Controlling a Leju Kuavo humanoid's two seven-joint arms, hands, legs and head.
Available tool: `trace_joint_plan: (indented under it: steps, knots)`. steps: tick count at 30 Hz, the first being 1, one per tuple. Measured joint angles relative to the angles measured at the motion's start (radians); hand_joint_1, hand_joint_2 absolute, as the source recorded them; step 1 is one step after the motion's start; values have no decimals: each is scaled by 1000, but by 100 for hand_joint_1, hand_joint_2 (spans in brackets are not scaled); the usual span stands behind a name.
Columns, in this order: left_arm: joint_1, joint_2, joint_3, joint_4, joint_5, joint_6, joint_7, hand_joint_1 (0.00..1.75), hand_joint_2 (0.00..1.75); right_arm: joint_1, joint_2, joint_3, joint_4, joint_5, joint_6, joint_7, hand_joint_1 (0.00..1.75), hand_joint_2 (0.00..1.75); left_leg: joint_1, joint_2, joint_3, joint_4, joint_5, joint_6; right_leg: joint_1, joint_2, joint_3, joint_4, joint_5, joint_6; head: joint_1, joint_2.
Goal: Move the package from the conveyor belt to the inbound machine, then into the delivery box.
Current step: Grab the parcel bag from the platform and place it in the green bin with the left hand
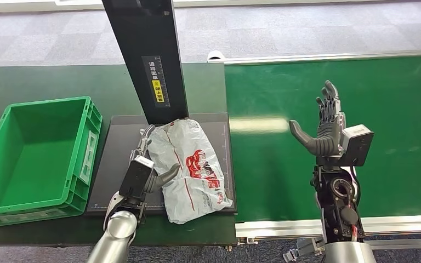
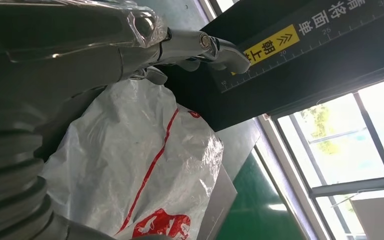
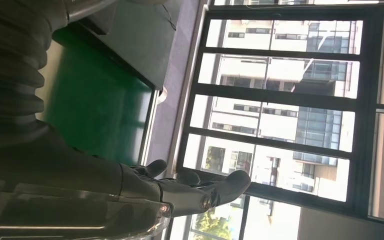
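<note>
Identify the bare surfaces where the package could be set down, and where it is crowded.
Free: inside the green crate and the conveyor belt around the right hand. Crowded: the black platform, where the package, black post and left hand sit.

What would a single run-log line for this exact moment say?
stage: package on inbound machine | left hand: at package's side, grasp unclear | right hand: open above conveyor belt | delivery box: empty

Package (image 1: 189, 170) on inbound machine (image 1: 121, 143), box (image 1: 33, 153) left.
</note>
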Motion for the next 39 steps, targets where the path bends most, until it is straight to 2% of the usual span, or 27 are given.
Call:
trace_joint_plan:
  steps: [4, 8, 12, 15, 22, 26, 30, 31, 32, 33, 35, 36, 37, 39]
  knots:
    - [-4, 3, -4, 12, -55, 16, 40, 0, 175, 2, -1, -9, 0, 4, 6, 13, 0, 175, 0, 0, 0, 0, 0, 0, 0, 0, 0, 0, 0, 0, 0, 0]
    - [-20, 9, -16, 42, -260, 93, 156, 0, 175, 19, -3, -19, 0, 23, 38, 54, 0, 175, 0, 0, 0, 0, 0, 0, 0, 0, 0, 0, 0, 0, 0, 0]
    - [-43, 10, -20, 99, -449, 103, 225, 0, 175, 60, 0, -21, 0, 64, 61, 67, 0, 175, 0, 0, 0, 0, 0, 0, 0, 0, 0, 0, 0, 0, 0, 0]
    - [-50, 8, -25, 130, -524, 84, 237, 0, 175, 84, 5, -21, 0, 79, 71, 67, 0, 175, 0, 0, 0, 0, 0, 0, 0, 0, 0, 0, 0, 0, 0, 0]
    - [-63, -6, -25, 153, -561, 3, 241, 0, 175, 103, 12, -17, 12, 113, 72, 122, 0, 175, 0, 0, 0, 0, 0, 0, 0, 0, 0, 0, 0, 0, 0, 0]
    - [-66, -14, -25, 159, -582, 20, 239, 0, 175, 110, 16, -17, 43, 75, 110, 191, 0, 175, 0, 0, 0, 0, 0, 0, 0, 0, 0, 0, 0, 0, 0, 0]
    - [-70, -20, -25, 165, -589, 31, 237, 2, 175, 119, 18, -17, 69, 63, 122, 206, 0, 175, 0, 0, 0, 0, 0, 0, 0, 0, 0, 0, 0, 0, 0, 0]
    - [-70, -22, -25, 166, -588, 32, 237, 8, 175, 119, 19, -17, 75, 63, 122, 213, 0, 175, 0, 0, 0, 0, 0, 0, 0, 0, 0, 0, 0, 0, 0, 0]
    - [-70, -22, -25, 166, -587, 31, 238, 21, 175, 120, 19, -17, 81, 61, 123, 223, 0, 175, 0, 0, 0, 0, 0, 0, 0, 0, 0, 0, 0, 0, 0, 0]
    - [-71, -24, -25, 167, -586, 30, 238, 41, 175, 120, 20, -17, 89, 55, 126, 233, 0, 175, 0, 0, 0, 0, 0, 0, 0, 0, 0, 0, 0, 0, 0, 0]
    - [-71, -26, -24, 167, -580, 23, 238, 99, 175, 122, 22, -17, 110, 27, 144, 246, 0, 175, 0, 0, 0, 0, 0, 0, 0, 0, 0, 0, 0, 0, 0, 0]
    - [-71, -28, -25, 168, -577, 21, 237, 120, 175, 125, 24, -17, 123, 9, 158, 248, 0, 175, 0, 0, 0, 0, 0, 0, 0, 0, 0, 0, 0, 0, 0, 0]
    - [-71, -29, -25, 169, -573, 20, 235, 137, 175, 127, 26, -17, 136, -8, 173, 247, 0, 175, 0, 0, 0, 0, 0, 0, 0, 0, 0, 0, 0, 0, 0, 0]
    - [-72, -33, -25, 172, -567, 25, 229, 149, 175, 131, 31, -14, 162, -33, 199, 239, 0, 175, 0, 0, 0, 0, 0, 0, 0, 0, 0, 0, 0, 0, 0, 0]
